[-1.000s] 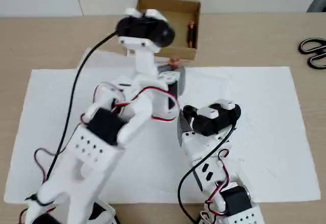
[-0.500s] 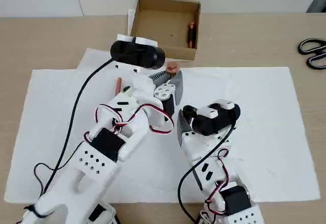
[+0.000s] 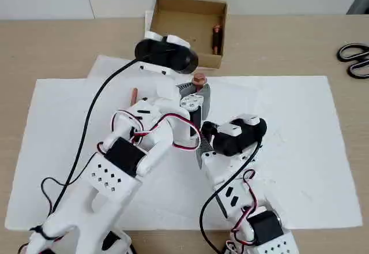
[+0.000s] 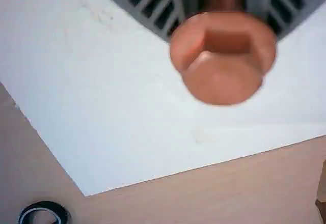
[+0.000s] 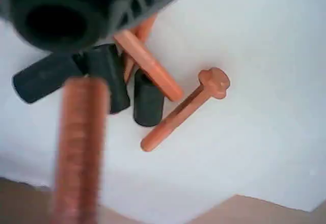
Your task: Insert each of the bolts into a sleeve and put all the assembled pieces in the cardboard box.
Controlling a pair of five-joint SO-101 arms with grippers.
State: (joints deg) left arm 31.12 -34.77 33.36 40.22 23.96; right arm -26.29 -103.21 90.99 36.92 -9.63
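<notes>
Across the middle of the high view lies a white paper sheet. At top centre, the cardboard box holds one assembled piece. Just below the box, the left gripper is clamped on a bolt. At centre, the right gripper grips a black sleeve. Loose bolts and loose sleeves lie bunched together on the paper.

You're at a lab-style workbench; a wooden tabletop, a white paper sheet, scissors lying nearby.
</notes>
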